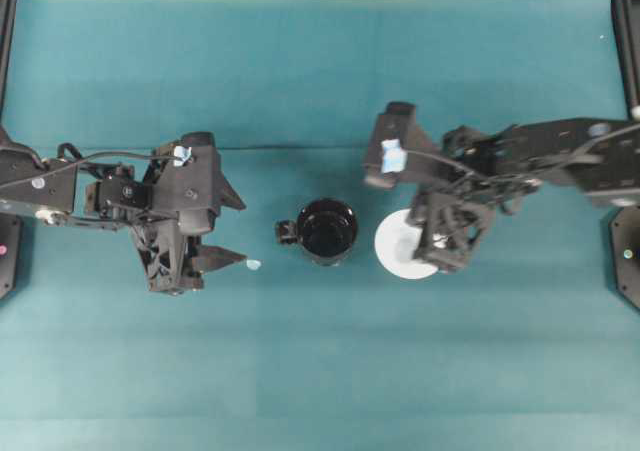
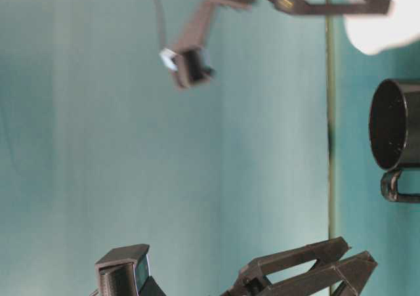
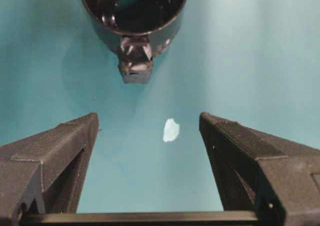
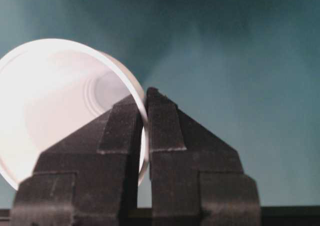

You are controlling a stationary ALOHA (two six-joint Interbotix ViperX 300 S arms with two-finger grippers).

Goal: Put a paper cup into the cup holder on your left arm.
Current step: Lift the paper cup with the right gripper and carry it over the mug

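Observation:
The white paper cup [image 1: 400, 246] is just right of the glossy black cup holder [image 1: 328, 231], whose handle nub points left. My right gripper [image 1: 430, 254] is shut on the cup's rim. In the right wrist view one finger is inside the cup [image 4: 60, 100] and the other outside, with the gripper [image 4: 145, 99] clamping the wall. I cannot tell whether the cup rests on the table. My left gripper [image 1: 243, 233] is open and empty, left of the holder. In the left wrist view the gripper [image 3: 147, 123] faces the holder [image 3: 135, 15]. The table-level view shows the holder [image 2: 397, 125] and the cup [image 2: 380, 20].
A small pale scrap [image 1: 253, 265] lies on the teal cloth [image 1: 320, 371] by the left gripper's lower finger; it also shows in the left wrist view [image 3: 171, 130]. Black stands sit at the table's left and right edges.

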